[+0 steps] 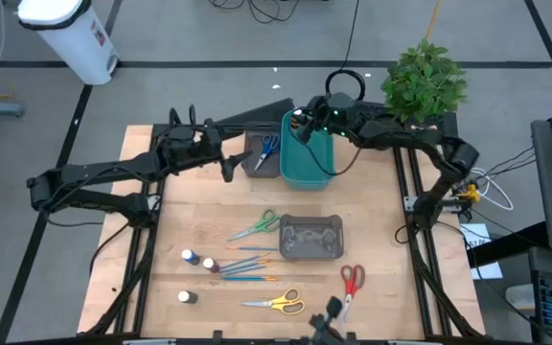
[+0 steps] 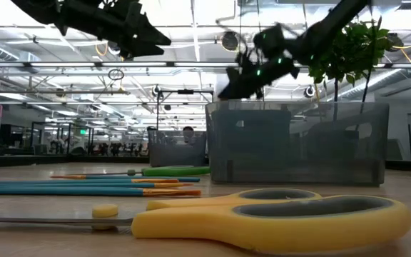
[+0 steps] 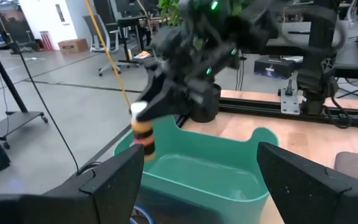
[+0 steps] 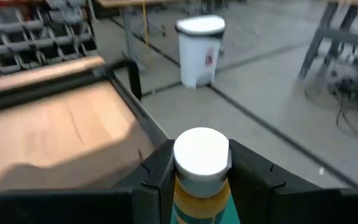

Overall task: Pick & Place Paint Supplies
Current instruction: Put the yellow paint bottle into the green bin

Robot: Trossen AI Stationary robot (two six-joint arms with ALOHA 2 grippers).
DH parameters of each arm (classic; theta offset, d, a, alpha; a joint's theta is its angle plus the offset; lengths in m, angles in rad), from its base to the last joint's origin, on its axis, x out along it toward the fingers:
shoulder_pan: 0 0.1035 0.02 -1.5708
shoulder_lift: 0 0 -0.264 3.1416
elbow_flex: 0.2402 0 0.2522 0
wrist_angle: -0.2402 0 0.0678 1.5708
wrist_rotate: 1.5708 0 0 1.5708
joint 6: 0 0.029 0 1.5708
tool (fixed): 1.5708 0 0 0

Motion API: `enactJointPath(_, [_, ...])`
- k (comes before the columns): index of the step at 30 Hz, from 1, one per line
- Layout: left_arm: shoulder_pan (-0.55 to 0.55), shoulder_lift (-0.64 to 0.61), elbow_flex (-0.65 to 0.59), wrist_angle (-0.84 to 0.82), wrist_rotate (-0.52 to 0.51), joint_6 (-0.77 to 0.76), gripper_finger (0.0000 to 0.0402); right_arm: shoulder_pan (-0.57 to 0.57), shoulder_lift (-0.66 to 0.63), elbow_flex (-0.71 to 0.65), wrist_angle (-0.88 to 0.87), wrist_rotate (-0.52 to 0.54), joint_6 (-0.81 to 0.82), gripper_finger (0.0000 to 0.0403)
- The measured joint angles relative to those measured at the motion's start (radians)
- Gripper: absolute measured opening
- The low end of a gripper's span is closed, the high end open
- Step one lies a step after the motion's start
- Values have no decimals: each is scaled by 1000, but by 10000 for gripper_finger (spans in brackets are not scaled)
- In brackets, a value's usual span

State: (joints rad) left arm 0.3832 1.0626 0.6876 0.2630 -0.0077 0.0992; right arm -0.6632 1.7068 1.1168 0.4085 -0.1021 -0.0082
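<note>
My right gripper (image 1: 301, 122) is shut on a small paint bottle (image 3: 143, 129) with a white cap and an orange-and-yellow body, above the far end of the teal bin (image 1: 307, 158). My left gripper (image 1: 228, 163) stands open to the left of the bin, above a dark grey tray (image 1: 254, 165) that holds blue scissors (image 1: 266, 149). Nothing is between its fingers (image 3: 114, 183). Nearer on the table lie green scissors (image 1: 257, 227), yellow scissors (image 1: 276, 304), red scissors (image 1: 351, 283), several brushes (image 1: 247, 264) and three paint bottles (image 1: 199, 260). My right gripper pinches the paint bottle between its two fingers (image 4: 157, 171), on the sides of its body just under the white cap (image 4: 201, 152). The fingers reach in nearly level from the table's right. The bottle stands upright, lifted clear above the teal bin's rim (image 3: 185, 134).
A second dark grey tray (image 1: 310, 237) sits mid-table. A potted plant (image 1: 425, 81) stands at the far right corner. Rails run along the table's left and right edges (image 1: 405, 206). Bare wood lies between the bin and the mid-table tray.
</note>
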Motion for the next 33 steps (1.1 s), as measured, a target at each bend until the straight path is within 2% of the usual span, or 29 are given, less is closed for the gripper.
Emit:
enactJointPath(5, [0,0,0,0,-1,1,308,-30,105,0,43,-56,34,104])
enactJointPath(12, [0,0,0,1,-1,1,302,-31,170,0,47,-56,25,104])
enactJointPath(26, [0,0,0,1,-1,2,323,-30,213,0,31,-56,-11,105])
enactJointPath(28, [0,0,0,1,-2,2,320,-30,213,0,30,-56,-11,126])
enactJointPath(33, [0,0,0,1,-2,2,309,-29,213,0,28,-56,-11,219])
